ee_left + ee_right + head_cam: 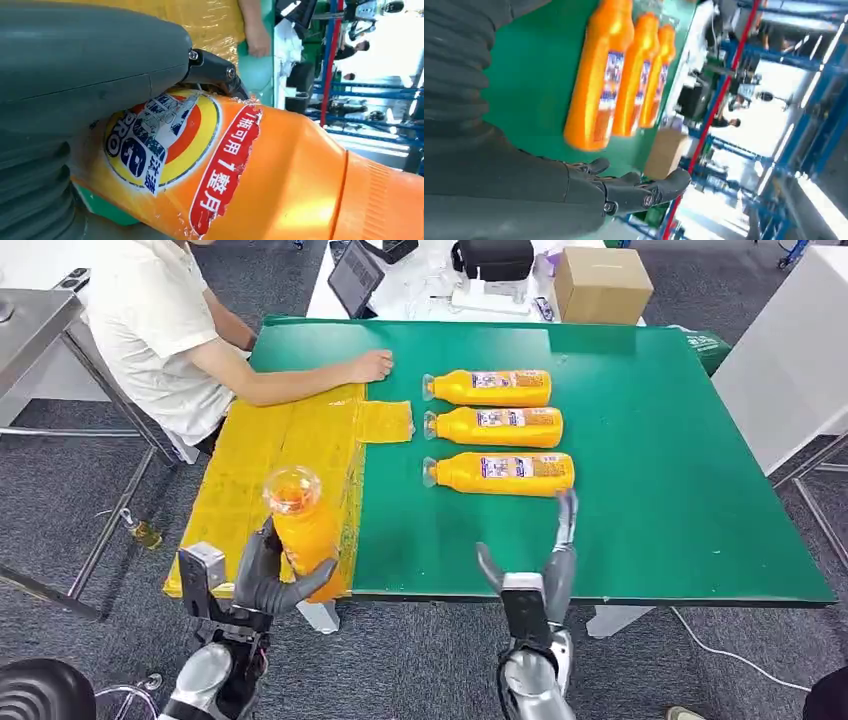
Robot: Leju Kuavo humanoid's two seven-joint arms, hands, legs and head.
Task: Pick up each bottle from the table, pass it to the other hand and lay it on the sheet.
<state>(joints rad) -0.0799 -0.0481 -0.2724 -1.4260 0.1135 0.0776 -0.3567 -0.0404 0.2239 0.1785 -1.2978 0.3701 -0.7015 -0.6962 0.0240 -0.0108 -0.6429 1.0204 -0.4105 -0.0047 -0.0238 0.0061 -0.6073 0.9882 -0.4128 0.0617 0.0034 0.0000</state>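
My left hand grips an orange bottle upright above the near end of the yellow sheet, clear cap up. Its torn label fills the left wrist view around the bottle, with my left hand wrapped over it. Three more orange bottles lie side by side on the green table: a far one, a middle one and a near one. My right hand hangs open at the table's near edge, fingers up just below the near bottle; the right hand holds nothing.
A person in a white shirt sits at the far left with a hand resting on the table beside the sheet. Behind the table stand a cardboard box, a tablet and a black bag. A white table stands at right.
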